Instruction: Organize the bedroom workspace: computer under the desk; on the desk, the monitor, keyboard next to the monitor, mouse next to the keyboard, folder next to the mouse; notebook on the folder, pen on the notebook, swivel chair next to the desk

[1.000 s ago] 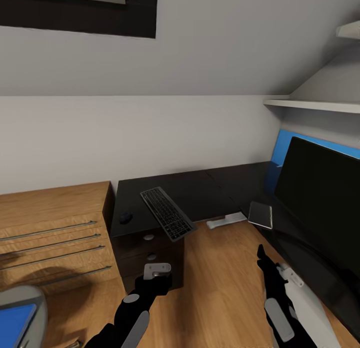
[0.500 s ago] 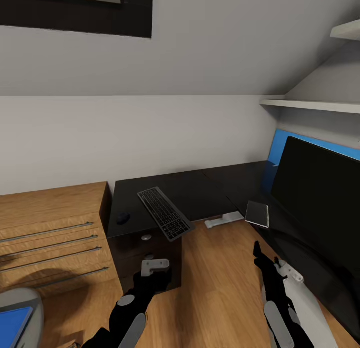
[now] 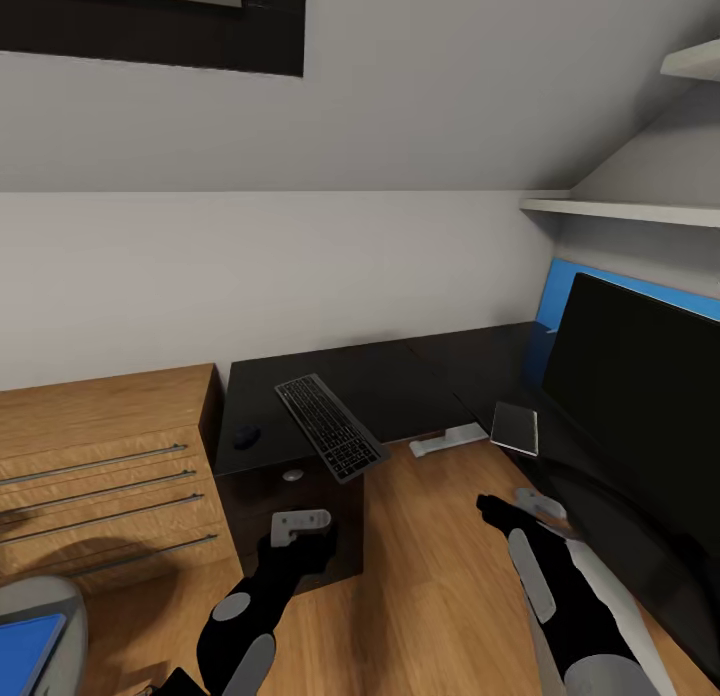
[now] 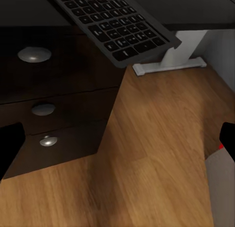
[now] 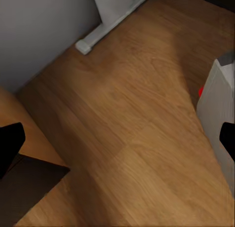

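The black desk point(image 3: 400, 371) carries the keyboard point(image 3: 330, 426), lying askew with one end past the front edge, and the mouse point(image 3: 247, 436) near the left corner. At the right the monitor point(image 3: 640, 416) stands on the desk. The blue folder point(image 3: 25, 648) lies on the swivel chair point(image 3: 45, 596) at the lower left. My left gripper point(image 3: 300, 529) hangs open in front of the drawer unit point(image 4: 34, 54), below the keyboard point(image 4: 112, 24). My right gripper point(image 3: 505, 506) is open over the wood floor beside the monitor. A pale grey box with a red spot point(image 5: 218, 104), perhaps the computer, stands on the floor.
A light-wood cabinet point(image 3: 100, 446) with long bar handles adjoins the desk on the left. A small flat dark slab with a pale rim point(image 3: 515, 428) lies by the monitor. The white desk leg point(image 3: 448, 441) meets the floor. Wall shelves point(image 3: 620, 211) hang at the right.
The view shifted slightly at first, then held still. My right arm has swung inward and turned over. My left arm has barely moved.
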Robot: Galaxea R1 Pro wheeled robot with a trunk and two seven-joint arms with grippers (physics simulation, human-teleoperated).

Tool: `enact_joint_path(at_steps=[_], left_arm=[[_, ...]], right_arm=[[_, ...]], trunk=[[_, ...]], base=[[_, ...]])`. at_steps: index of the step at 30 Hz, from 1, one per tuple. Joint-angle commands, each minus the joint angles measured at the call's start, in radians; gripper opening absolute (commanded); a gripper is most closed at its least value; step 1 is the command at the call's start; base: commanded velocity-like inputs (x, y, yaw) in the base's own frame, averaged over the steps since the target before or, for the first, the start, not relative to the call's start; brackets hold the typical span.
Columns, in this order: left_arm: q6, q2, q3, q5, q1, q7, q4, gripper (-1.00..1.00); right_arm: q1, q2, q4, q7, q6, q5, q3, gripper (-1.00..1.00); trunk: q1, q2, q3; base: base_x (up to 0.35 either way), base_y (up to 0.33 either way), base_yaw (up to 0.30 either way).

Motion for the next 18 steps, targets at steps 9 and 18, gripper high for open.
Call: enact_joint_path(at_steps=[9,18], left_arm=[[0.003,0.01,-0.003,0.012,-0.001,0.01,-0.002,1.0],[0.003,0.012,-0.003,0.014,-0.001,0.011,0.021,1.0]], right_arm=[[-0.068,0.004,0.016,-0.074,0.035,-0.007,0.038,1.0],[-0.048,0.032,0.021,-0.081,0.01,-0.004,0.045,1.0]], trunk=[[0.0,-0.001,-0.001],[0.0,-0.001,-0.001]], base=[[0.0,0.0,0.0],[0.0,0.0,0.0]])
